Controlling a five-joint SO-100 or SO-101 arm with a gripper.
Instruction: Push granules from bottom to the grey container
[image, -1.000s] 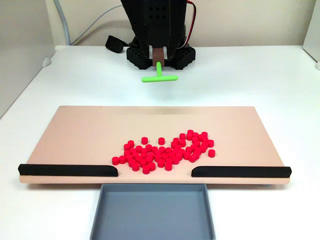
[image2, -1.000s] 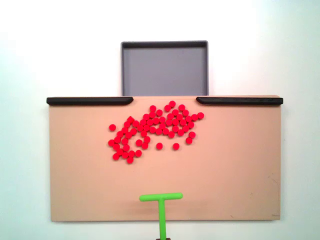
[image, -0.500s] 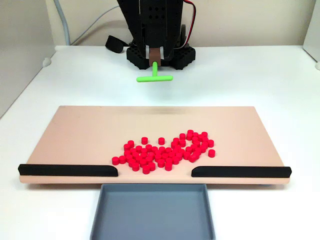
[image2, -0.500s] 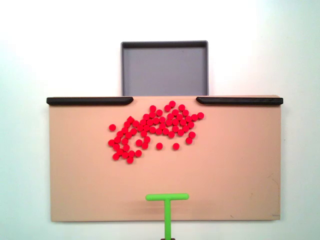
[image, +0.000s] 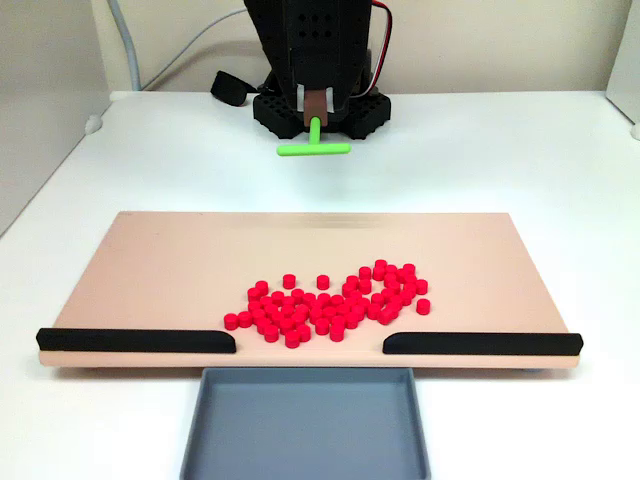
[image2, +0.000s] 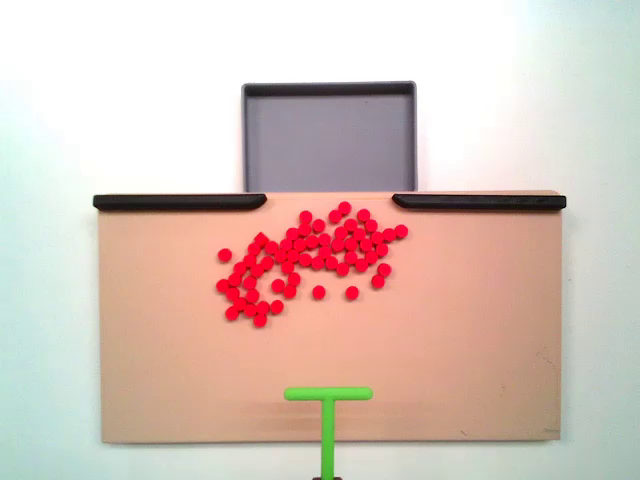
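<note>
- While my end effector (image: 315, 118) gripped the green T-tool (image2: 327, 408) by its stem, the crossbar hung just inside the board's (image2: 480, 340) arm-side edge.
- Granules (image2: 310, 260) lay clustered near the gap between the black strips (image2: 180, 201), just beside the grey container (image2: 329, 140).

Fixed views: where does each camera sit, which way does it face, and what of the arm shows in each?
A fixed view: raised at the board's tray side, facing the arm's base; the grey container is nearest, the granules mid-board, the black arm above the green T-shaped tool.
Another fixed view: straight overhead; the grey container at top, the tool entering from the bottom edge.
Both share the beige board, black strips, granules.
</note>
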